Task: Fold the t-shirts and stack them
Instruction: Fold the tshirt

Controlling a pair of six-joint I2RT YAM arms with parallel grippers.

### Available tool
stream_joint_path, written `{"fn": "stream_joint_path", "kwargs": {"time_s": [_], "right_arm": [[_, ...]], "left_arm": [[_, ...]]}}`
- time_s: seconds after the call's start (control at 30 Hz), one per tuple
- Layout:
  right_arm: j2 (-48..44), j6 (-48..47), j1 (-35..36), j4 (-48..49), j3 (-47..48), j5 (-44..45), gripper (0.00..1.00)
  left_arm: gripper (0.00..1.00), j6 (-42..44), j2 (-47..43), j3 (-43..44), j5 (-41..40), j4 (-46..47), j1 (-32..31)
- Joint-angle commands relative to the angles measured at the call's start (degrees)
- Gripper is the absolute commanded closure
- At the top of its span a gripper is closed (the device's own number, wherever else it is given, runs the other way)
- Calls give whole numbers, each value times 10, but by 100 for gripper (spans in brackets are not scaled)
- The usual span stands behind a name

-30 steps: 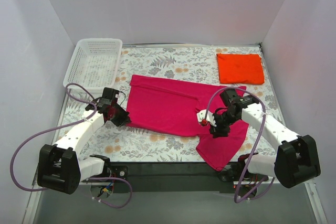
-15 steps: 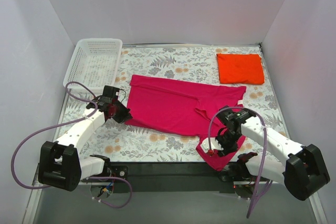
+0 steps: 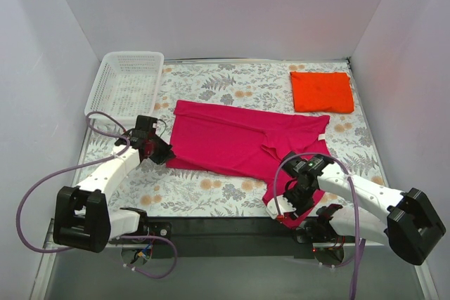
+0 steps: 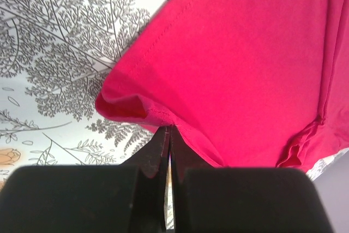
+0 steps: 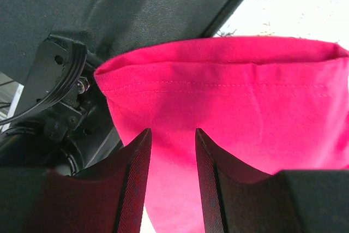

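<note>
My left tool [image 4: 168, 130] clamps left hem of pink shirt [image 3: 225, 142] | right tool [image 5: 171, 133] apart, near hem just ahead | shirt lies crosswise

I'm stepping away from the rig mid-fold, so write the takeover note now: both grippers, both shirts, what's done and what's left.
Left gripper: jaws shut on the pink shirt, at its left hem corner.
Right gripper: jaws open, over that shirt's near hem.
Orange shirt: folded, lying far right, apart from the pink one.
Done: one shirt folded.
Left: fold the pink one, which lies with its far side folded in, then stack the two.
</note>
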Motion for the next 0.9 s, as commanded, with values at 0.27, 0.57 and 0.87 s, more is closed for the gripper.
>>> {"fn": "stream_joint_path", "kwargs": {"time_s": [0.27, 0.57, 0.87], "right_arm": [[5, 75, 57, 118, -63, 47, 80], [-17, 128, 41, 142, -21, 60, 99], [5, 98, -90, 140, 75, 35, 99]], "left_arm": [[100, 7, 47, 32, -5, 46, 28], [100, 10, 69, 41, 1, 69, 49], [100, 6, 94, 69, -4, 93, 71]]}}
